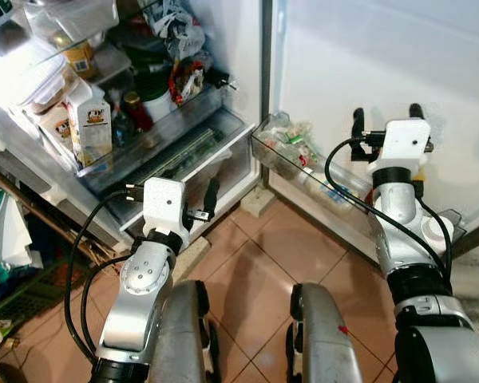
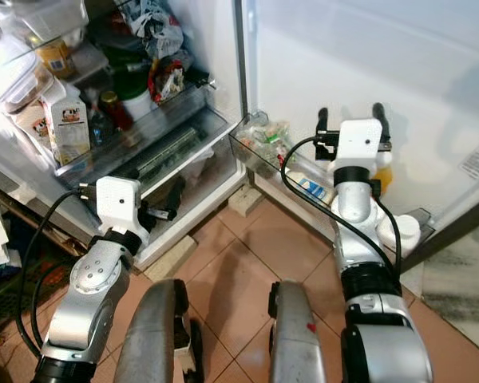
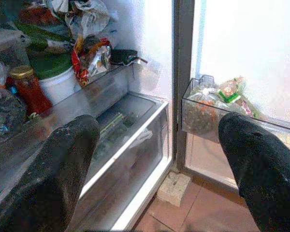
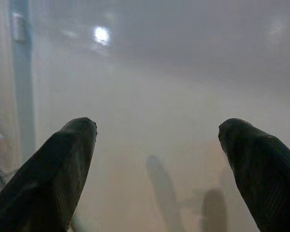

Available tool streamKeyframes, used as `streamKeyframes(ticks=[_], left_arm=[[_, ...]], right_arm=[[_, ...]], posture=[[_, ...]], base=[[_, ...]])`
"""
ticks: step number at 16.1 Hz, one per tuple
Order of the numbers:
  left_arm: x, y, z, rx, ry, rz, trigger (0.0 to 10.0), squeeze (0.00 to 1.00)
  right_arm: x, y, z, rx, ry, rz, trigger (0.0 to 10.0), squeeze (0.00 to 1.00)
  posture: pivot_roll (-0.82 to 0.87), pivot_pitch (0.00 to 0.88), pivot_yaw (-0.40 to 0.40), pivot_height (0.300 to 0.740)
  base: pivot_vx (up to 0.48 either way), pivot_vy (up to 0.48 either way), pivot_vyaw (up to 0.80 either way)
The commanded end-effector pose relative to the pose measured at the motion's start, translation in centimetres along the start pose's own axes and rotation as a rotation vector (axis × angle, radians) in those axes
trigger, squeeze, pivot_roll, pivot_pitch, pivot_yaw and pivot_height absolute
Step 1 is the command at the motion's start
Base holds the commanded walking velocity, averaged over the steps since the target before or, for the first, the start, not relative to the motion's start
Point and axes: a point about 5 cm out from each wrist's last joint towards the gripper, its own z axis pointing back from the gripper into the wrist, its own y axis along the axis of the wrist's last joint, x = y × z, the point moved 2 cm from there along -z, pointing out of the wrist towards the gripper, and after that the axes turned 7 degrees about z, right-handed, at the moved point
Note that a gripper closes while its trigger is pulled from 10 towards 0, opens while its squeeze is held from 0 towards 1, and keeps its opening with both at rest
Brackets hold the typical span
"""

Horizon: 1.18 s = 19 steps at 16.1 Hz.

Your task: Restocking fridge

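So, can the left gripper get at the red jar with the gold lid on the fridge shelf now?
Probably yes. The left gripper is open and aimed into the open fridge, with no object between it and the red jar. Still, a dark bag crowds the jar's side.

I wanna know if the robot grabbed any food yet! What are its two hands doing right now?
Left gripper: open, holding nothing, near the fridge drawer.
Right gripper: open, holding nothing, facing the door.

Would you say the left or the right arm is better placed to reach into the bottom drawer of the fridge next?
Probably the left. The left gripper hangs open just before the bottom drawer, and its wrist view looks straight into it. The right gripper, also open, is raised at the inside of the fridge door, above the door bin.
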Motion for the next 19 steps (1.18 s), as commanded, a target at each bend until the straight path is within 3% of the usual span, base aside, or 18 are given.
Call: streamKeyframes(ticks=[1, 2, 3, 5, 8, 12, 16, 19], left_arm=[[-0.7, -0.4, 0.1, -0.009, 0.025, -0.011, 10.0, 0.00], [-0.8, -0.4, 0.1, -0.008, 0.027, -0.010, 10.0, 0.00], [-0.8, -0.4, 0.0, -0.007, 0.030, -0.008, 10.0, 0.00], [-0.9, -0.4, 0.0, -0.004, 0.031, -0.003, 10.0, 0.00], [-0.5, -0.2, -0.1, 0.013, 0.007, 0.012, 10.0, 0.00], [-0.7, -1.1, -0.1, -0.028, 0.085, 0.033, 10.0, 0.00], [-0.4, -1.2, -0.1, -0.025, 0.077, 0.035, 10.0, 0.00], [-0.1, -1.3, -0.1, -0.028, 0.064, 0.043, 10.0, 0.00]], right_arm=[[-0.7, 0.1, 0.4, 0.001, 0.037, -0.033, 10.0, 1.00], [-1.2, 0.2, 0.8, 0.002, 0.066, -0.060, 10.0, 0.96], [-1.8, 0.2, 1.3, 0.002, 0.096, -0.080, 10.0, 0.41], [-2.8, 0.2, 2.3, -0.007, 0.142, -0.104, 10.0, 0.00], [-4.3, 0.5, 4.0, -0.017, 0.184, -0.144, 10.0, 0.00], [-5.6, 0.6, 5.7, -0.052, 0.238, -0.183, 10.0, 0.00], [-6.7, 1.6, 5.9, -0.075, 0.298, -0.249, 10.0, 0.00], [-6.4, 2.1, 5.3, -0.059, 0.289, -0.260, 10.0, 0.00]], posture=[[0.06, 0.099, 0.073, 0.623], [0.06, 0.097, 0.073, 0.623], [0.06, 0.096, 0.074, 0.623], [0.05, 0.093, 0.076, 0.623], [0.05, 0.092, 0.075, 0.623], [0.03, 0.086, 0.069, 0.623], [0.02, 0.090, 0.063, 0.623], [0.02, 0.091, 0.061, 0.637]], base=[[0.000, 0.000, 0.00], [0.000, 0.000, 0.00], [0.000, 0.000, 0.00], [0.000, 0.000, 0.00], [0.000, 0.000, 0.00], [0.000, 0.000, -0.12], [0.000, 0.000, 0.00], [0.000, 0.000, -0.17]])
